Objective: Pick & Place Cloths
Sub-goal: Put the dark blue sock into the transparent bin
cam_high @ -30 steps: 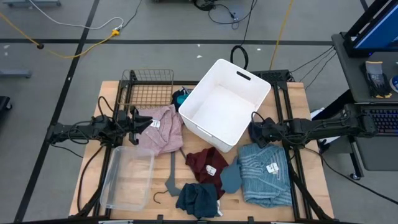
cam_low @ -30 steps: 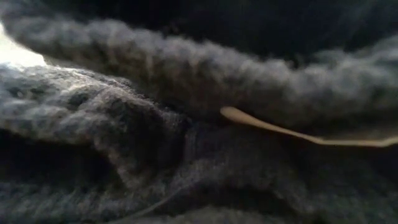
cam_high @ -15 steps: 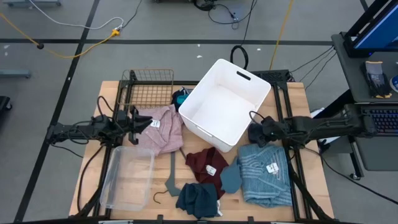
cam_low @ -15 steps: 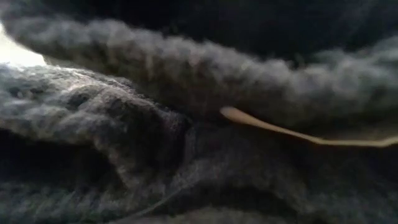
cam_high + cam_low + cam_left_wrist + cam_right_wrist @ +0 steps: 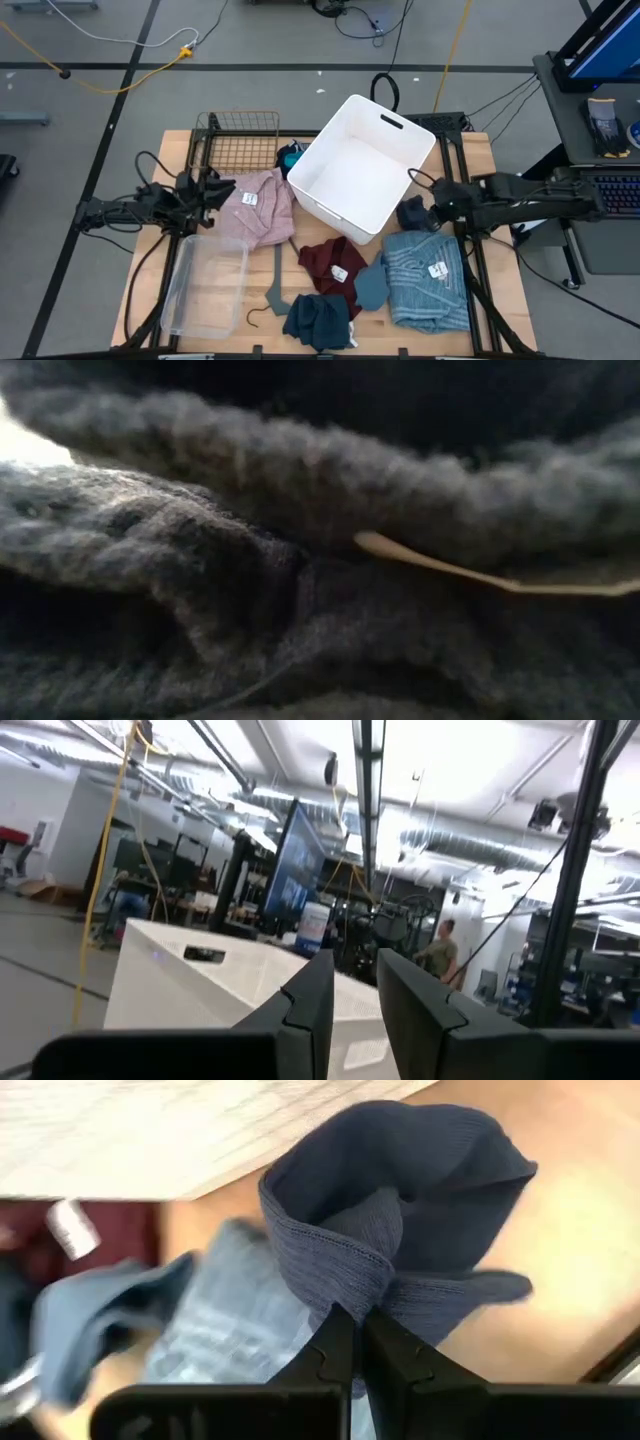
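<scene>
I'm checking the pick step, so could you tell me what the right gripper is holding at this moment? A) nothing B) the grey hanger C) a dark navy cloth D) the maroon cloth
C: in the right wrist view the right gripper has its fingers pinched shut on a bunched dark navy cloth, which the high view shows beside the white bin.

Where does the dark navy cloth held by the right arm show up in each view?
High view: dark navy cloth right of centre, between white bin and right gripper.
Low view: cannot tell; only close-up dark fabric.
Left wrist view: not in it.
Right wrist view: centre, pinched in shut jaws.
Shared landmark: light-blue ribbed cloth.
</scene>
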